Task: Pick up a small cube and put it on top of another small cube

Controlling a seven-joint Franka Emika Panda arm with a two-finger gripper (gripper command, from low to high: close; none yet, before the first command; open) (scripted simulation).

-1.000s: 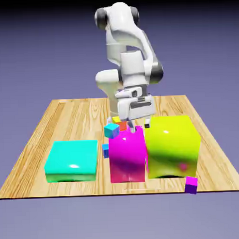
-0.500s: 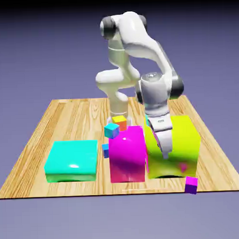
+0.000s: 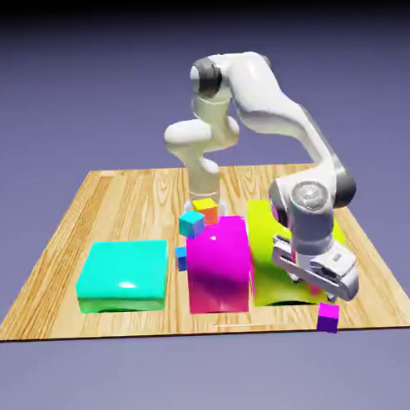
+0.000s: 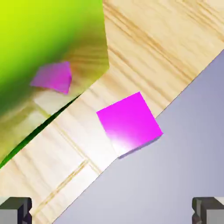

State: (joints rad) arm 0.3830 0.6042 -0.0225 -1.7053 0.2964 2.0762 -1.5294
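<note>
The small cube (image 3: 328, 317), purple-sided with a magenta top, lies at the table's front edge, just in front of the big yellow-green block (image 3: 294, 238). My gripper (image 3: 318, 289) hangs open just above it, slightly toward the exterior view's left, holding nothing. In the hand view the small cube (image 4: 129, 124) lies ahead between the widely spread fingertips (image 4: 15, 210), right at the wooden table's edge. Other small cubes stand behind the big magenta block: a teal one (image 3: 191, 224) and an orange one with a yellow top (image 3: 207, 210).
A tall glossy magenta block (image 3: 219, 264) stands beside the yellow-green block (image 4: 48, 48), whose side mirrors the small cube. A flat cyan block (image 3: 123, 276) lies at the exterior view's left, with a tiny blue cube (image 3: 182, 257) next to it. The table edge (image 3: 246, 331) runs close under the hand.
The arm has swung from behind the magenta block over the yellow-green block to the front edge and come down over the small cube. The jaws stayed open.
</note>
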